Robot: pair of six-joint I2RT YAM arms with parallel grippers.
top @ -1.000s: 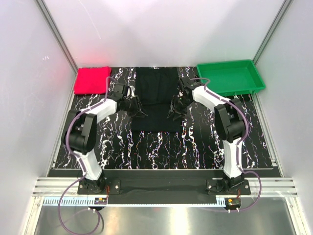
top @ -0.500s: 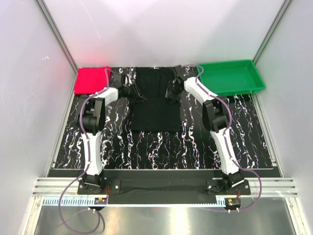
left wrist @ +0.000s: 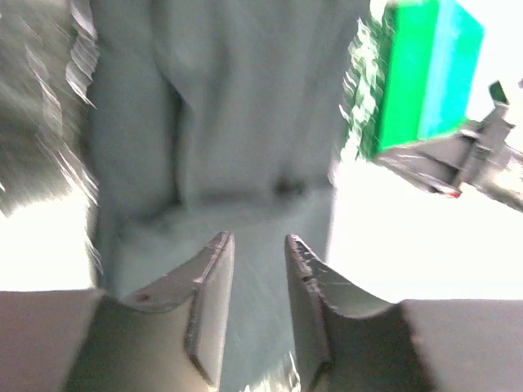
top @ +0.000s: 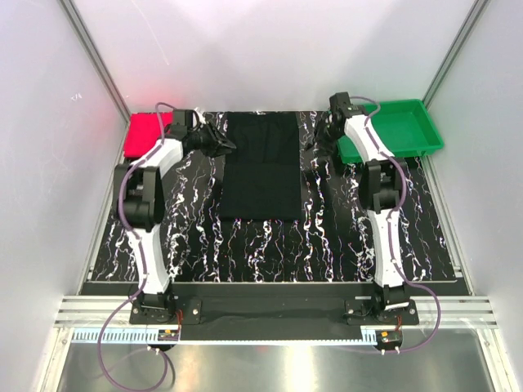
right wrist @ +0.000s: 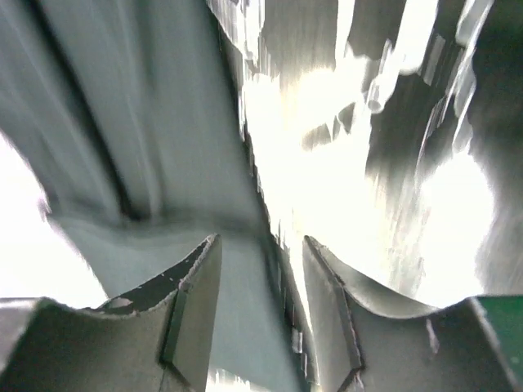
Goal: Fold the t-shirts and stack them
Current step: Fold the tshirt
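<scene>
The black t-shirt [top: 261, 175] lies flat as a long folded rectangle at the back middle of the table. It also shows in the left wrist view [left wrist: 237, 122] and the right wrist view [right wrist: 122, 106]. The pinkish-red t-shirt [top: 143, 135] lies folded at the back left corner, partly behind my left arm. My left gripper [top: 227, 147] is open and empty at the black shirt's left edge, its jaws over the cloth [left wrist: 257, 237]. My right gripper [top: 324, 140] is open and empty just right of the shirt, near its right edge [right wrist: 260, 238].
A green plastic tray [top: 400, 131] stands at the back right, close behind my right gripper; it also shows in the left wrist view [left wrist: 413, 73]. The table top [top: 245, 253] is black with white marbling. White walls close in the sides and back.
Both grippers have moved from the black shirt's middle sides toward the back and outward, the right one off the cloth. The shirt now lies as a smooth narrow rectangle.
</scene>
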